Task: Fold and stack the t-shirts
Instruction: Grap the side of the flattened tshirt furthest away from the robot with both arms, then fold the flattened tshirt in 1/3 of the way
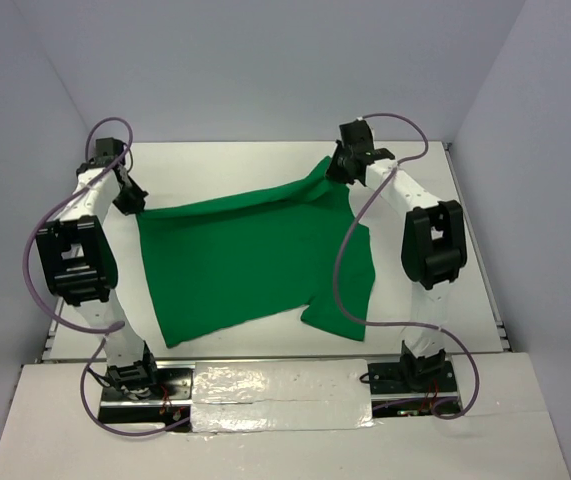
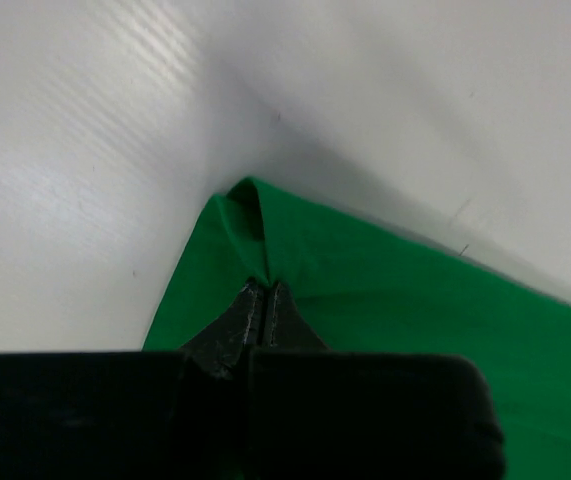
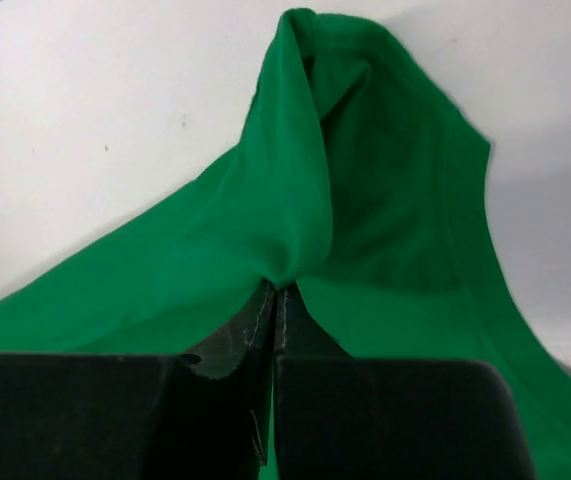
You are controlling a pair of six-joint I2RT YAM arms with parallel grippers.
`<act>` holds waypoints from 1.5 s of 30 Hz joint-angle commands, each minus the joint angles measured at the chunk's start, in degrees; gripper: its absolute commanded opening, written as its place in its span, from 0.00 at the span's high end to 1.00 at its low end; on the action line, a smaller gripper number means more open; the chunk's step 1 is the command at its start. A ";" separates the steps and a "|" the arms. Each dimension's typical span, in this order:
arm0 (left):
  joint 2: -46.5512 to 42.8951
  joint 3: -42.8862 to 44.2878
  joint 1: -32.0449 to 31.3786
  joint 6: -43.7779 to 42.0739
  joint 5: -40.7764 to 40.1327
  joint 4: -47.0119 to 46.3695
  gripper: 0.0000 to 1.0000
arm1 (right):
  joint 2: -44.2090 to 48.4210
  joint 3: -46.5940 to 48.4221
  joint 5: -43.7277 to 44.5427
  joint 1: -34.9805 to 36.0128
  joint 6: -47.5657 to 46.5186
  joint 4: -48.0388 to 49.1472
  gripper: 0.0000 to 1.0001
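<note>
T-shirt [image 1: 255, 265]: whole overhead, pinched corners wrist-side

Table [image 1: 265, 165]: white flat top, enclosed by pale panels on three sides. One t-shirt [image 1: 250, 265], bright green, plain and short-sleeved, lay spread across the middle. Its near part rested flat, one sleeve lay toward the near right, and its far edge stood raised at both ends. At the near edge sat the left arm base [image 1: 130, 382] and the right arm base [image 1: 417, 375], and a crinkled silver strip [image 1: 280, 395] lay between them.
</note>
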State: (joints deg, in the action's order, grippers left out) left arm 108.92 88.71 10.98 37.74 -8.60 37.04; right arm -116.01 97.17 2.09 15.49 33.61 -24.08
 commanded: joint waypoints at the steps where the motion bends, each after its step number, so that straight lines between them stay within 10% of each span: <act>1: -4.76 -4.32 -1.23 0.23 -1.24 -1.17 1.00 | 5.78 -2.84 -1.47 -0.46 0.58 0.79 1.00; 26: -12.24 -19.53 -1.23 2.43 -2.92 -2.41 1.00 | 25.74 -33.85 1.08 -1.60 0.13 1.92 0.96; 28: -12.33 -19.97 -1.32 3.13 -2.74 -1.36 0.79 | 26.62 -36.95 1.86 -1.60 1.80 3.15 0.77; 31: -13.73 -20.77 -1.31 3.05 -2.04 -1.35 0.01 | 26.97 -39.68 5.37 -1.60 3.39 2.63 0.47; 36: -14.45 -16.64 -3.59 3.40 -1.85 -1.62 0.01 | 23.82 -30.92 10.74 -0.99 3.05 -0.70 0.38; 45: -2.32 -7.24 -8.96 5.50 1.03 -0.56 0.01 | 5.81 -6.13 5.92 -2.21 -3.27 -9.04 0.61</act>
State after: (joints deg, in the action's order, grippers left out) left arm 102.45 80.31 1.96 41.30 -9.96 35.22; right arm -103.57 85.43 9.74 14.02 33.56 -27.79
